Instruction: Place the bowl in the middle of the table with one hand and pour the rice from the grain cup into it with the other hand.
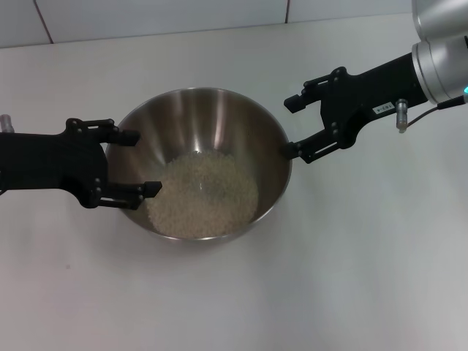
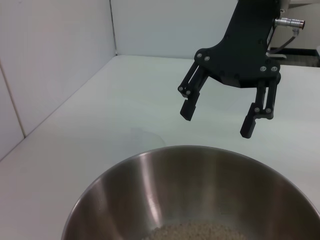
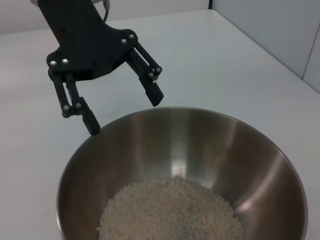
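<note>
Both my grippers flank the bowl (image 1: 201, 162) on the worktop (image 1: 351, 278), left gripper (image 1: 135, 162) and right gripper (image 1: 292, 126), fingers spread and released; rice (image 1: 202, 194) heaped inside the bowl

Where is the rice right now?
In the head view the rice lies heaped inside the bowl at mid-table, between the left gripper and right gripper.

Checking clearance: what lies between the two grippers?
The bowl holding rice sits between left gripper and right gripper, per head view.
</note>
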Robot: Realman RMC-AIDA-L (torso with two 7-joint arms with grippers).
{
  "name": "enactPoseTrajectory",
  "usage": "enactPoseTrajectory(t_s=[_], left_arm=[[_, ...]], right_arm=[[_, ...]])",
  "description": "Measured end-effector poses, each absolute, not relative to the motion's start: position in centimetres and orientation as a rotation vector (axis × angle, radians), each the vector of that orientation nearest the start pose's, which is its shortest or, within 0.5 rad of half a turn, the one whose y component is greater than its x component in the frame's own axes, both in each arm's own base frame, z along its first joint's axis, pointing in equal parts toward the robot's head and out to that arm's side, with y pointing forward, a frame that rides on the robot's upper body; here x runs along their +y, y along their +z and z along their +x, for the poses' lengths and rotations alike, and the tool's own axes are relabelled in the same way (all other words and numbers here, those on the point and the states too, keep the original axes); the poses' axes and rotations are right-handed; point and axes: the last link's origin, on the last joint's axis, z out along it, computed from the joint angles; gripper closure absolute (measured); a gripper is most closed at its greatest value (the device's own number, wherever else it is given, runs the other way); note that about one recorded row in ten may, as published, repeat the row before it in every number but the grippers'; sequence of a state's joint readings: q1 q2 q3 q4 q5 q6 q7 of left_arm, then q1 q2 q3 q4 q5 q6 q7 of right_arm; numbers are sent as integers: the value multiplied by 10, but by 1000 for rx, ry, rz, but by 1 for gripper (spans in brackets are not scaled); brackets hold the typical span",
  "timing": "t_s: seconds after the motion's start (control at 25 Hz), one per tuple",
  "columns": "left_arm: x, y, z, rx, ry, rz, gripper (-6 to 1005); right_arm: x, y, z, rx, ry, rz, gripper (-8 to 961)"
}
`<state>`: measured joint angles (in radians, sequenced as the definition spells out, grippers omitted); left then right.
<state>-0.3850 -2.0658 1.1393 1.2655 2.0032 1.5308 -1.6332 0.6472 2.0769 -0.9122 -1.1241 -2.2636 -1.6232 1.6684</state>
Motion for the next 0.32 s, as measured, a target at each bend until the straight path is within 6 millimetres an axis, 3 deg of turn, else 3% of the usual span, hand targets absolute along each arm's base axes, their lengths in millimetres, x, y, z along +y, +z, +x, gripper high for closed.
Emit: enactPoseTrajectory(t_s=[0.32], left_arm=[[327,26,-207,-209,-256,-2870,136]], right_arm=[[369,34,188,253,111,-2904,133]])
